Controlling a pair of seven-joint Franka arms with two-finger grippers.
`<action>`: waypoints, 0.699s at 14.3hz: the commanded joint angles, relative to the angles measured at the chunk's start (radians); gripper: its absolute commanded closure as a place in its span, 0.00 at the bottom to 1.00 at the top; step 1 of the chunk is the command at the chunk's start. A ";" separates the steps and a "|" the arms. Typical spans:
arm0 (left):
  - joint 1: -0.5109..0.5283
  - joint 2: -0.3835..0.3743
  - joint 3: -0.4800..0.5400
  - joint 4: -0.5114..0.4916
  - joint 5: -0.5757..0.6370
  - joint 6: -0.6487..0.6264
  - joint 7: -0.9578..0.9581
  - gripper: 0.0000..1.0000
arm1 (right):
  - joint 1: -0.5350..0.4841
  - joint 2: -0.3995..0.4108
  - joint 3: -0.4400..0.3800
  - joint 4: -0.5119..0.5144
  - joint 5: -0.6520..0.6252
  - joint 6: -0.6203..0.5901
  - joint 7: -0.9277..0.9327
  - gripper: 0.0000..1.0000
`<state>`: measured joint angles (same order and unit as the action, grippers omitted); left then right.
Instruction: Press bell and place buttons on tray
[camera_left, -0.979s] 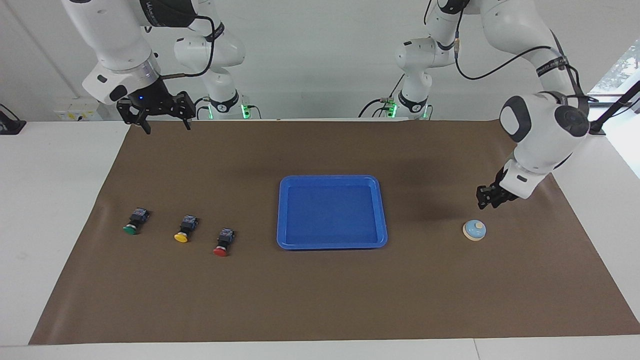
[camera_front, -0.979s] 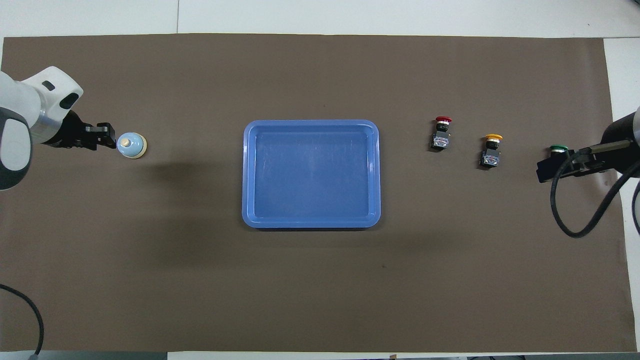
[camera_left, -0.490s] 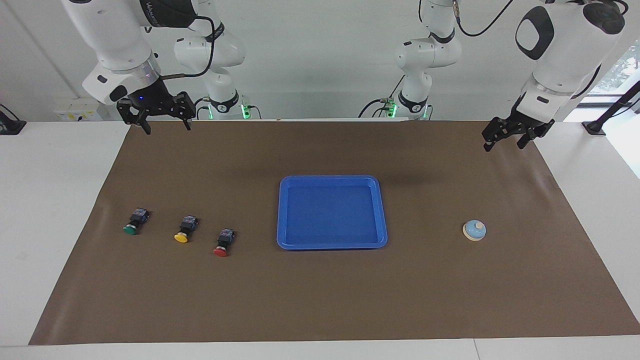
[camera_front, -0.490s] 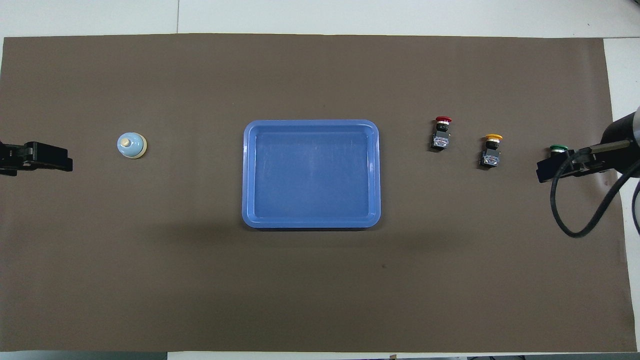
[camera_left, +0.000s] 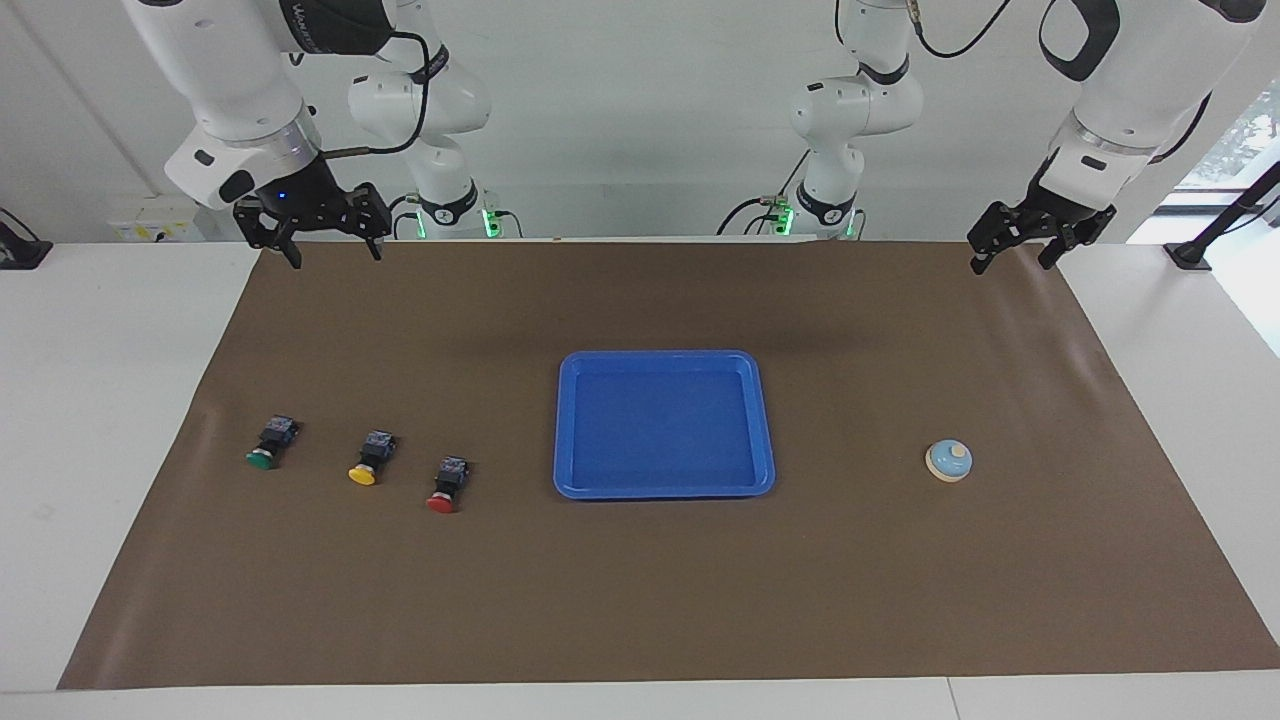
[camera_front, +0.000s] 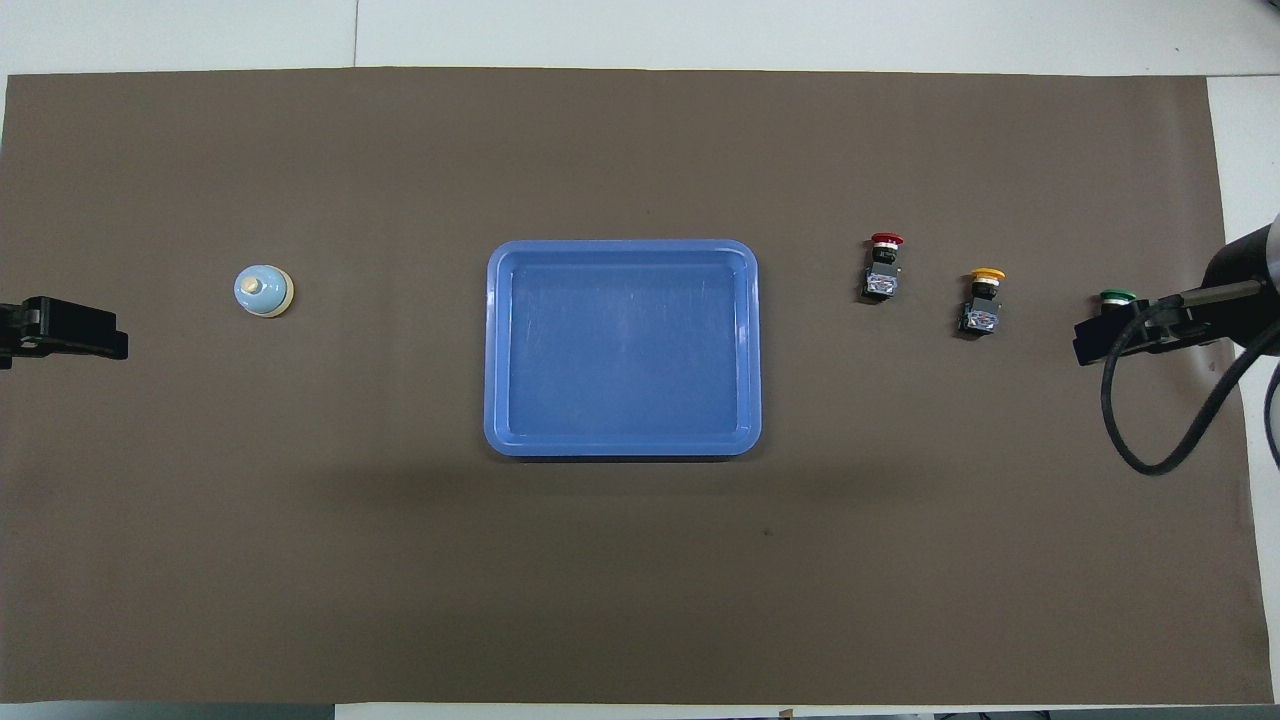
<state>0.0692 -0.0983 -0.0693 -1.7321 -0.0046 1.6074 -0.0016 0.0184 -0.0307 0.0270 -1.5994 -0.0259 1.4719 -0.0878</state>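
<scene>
The light-blue bell sits on the brown mat toward the left arm's end, also in the overhead view. The blue tray lies empty mid-table. The green, yellow and red buttons lie on their sides in a row toward the right arm's end. My left gripper is open, empty and raised over the mat's edge by the robots, well clear of the bell. My right gripper is open, empty and waits raised over the mat's end; from overhead it partly covers the green button.
The brown mat covers most of the white table. A black cable loops from the right arm over the mat at that end.
My left gripper has lifted off from just above the bell, swung up and back toward the robots, and its fingers have spread. The right arm, bell, buttons and tray have not moved.
</scene>
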 joint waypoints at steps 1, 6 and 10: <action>-0.011 0.020 0.006 0.023 -0.012 -0.038 -0.011 0.00 | -0.032 -0.018 0.008 -0.022 0.006 0.004 -0.001 0.00; -0.012 0.020 0.005 0.022 -0.012 -0.044 -0.009 0.00 | -0.032 -0.018 0.008 -0.022 0.006 -0.008 -0.007 0.00; -0.012 0.020 0.003 0.022 -0.014 -0.047 -0.005 0.00 | -0.029 -0.029 0.008 -0.054 0.012 0.046 0.005 0.00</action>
<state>0.0688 -0.0865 -0.0719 -1.7320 -0.0061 1.5902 -0.0016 0.0020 -0.0308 0.0269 -1.6041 -0.0258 1.4720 -0.0878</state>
